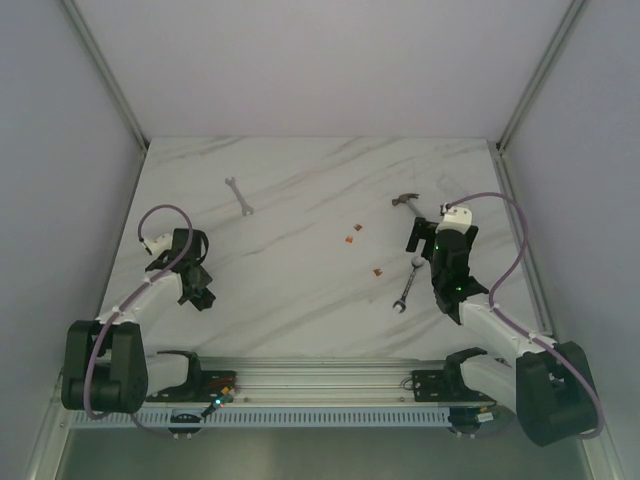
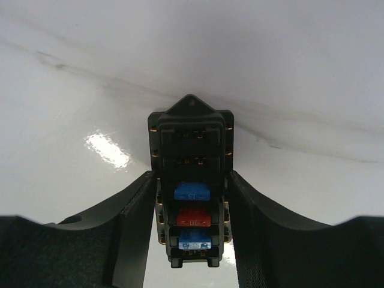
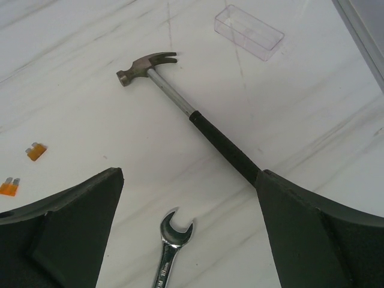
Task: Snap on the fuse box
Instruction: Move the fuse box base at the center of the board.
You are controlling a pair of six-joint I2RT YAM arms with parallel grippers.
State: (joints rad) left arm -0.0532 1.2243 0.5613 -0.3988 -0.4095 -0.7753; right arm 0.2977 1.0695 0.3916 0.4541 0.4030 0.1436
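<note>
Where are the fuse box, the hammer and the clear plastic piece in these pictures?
Fuse box (image 2: 191, 174): left wrist view, middle of its top face.
Hammer (image 3: 193, 115): right wrist view, where steel shaft meets black grip.
Clear plastic piece (image 3: 249, 32): right wrist view, its middle.

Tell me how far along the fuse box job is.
Done: nothing snapped yet. In hand: the left gripper straddles the fuse box; a firm grip isn't certain. Left: the clear plastic piece, probably its cover, lies untouched beyond the hammer, the right gripper open and empty.
</note>
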